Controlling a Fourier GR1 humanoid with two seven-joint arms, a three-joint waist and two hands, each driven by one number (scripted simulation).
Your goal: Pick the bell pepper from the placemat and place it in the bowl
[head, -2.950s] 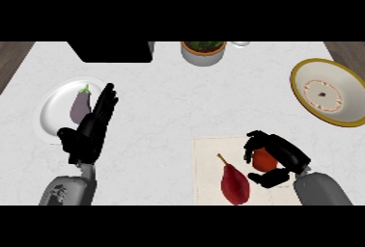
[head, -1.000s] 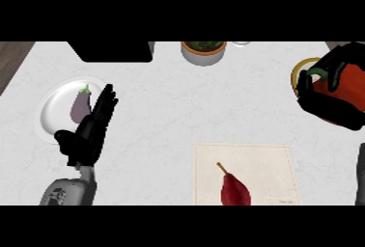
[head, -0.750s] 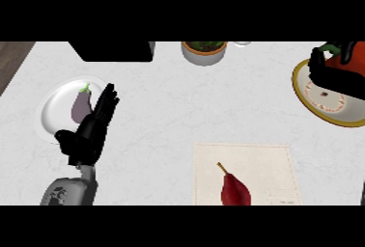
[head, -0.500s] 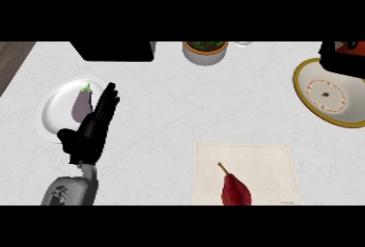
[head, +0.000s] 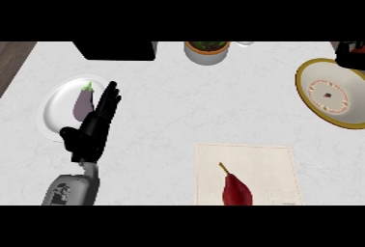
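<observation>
White counter (head: 185, 101) | eggplant (head: 83, 100) on plate (head: 55, 99) | potted plant (head: 207, 49)

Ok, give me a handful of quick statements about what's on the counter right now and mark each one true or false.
1. An eggplant lies on the white plate. True.
2. The left hand is curled round the eggplant. False: it is open, fingers straight, beside the plate.
3. A red pear lies on the placemat. True.
4. The bowl holds a pepper. False: no pepper shows in it.
5. The right hand shows only at the upper right edge, next to the bowl. True.
</observation>
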